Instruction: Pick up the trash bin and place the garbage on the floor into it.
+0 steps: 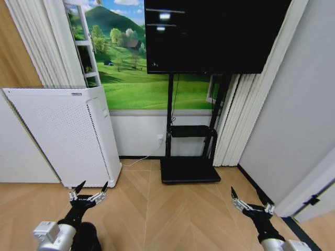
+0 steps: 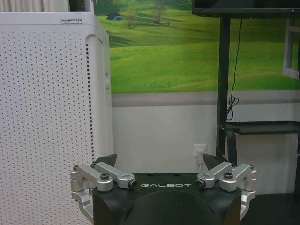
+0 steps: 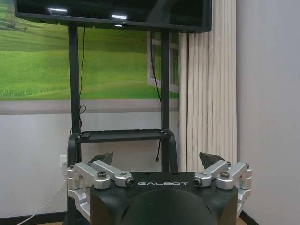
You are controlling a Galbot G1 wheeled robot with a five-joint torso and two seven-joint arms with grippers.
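Note:
The trash bin and the garbage are out of view. The floor (image 1: 172,209) is light tan herringbone parquet and lies bare in front of me. My left gripper (image 1: 92,189) hangs low at the near left, open, with nothing between its fingers; in the left wrist view (image 2: 159,160) it faces the wall beside a white cabinet. My right gripper (image 1: 251,203) hangs low at the near right, also open with nothing in it. In the right wrist view (image 3: 157,158) it faces the black stand.
A white perforated air purifier (image 1: 68,136) stands against the wall at the left. A TV on a black floor stand (image 1: 189,170) is straight ahead, with a white cable (image 1: 141,159) running to a wall socket. Curtains (image 1: 233,120) and a grey wall (image 1: 293,125) close off the right.

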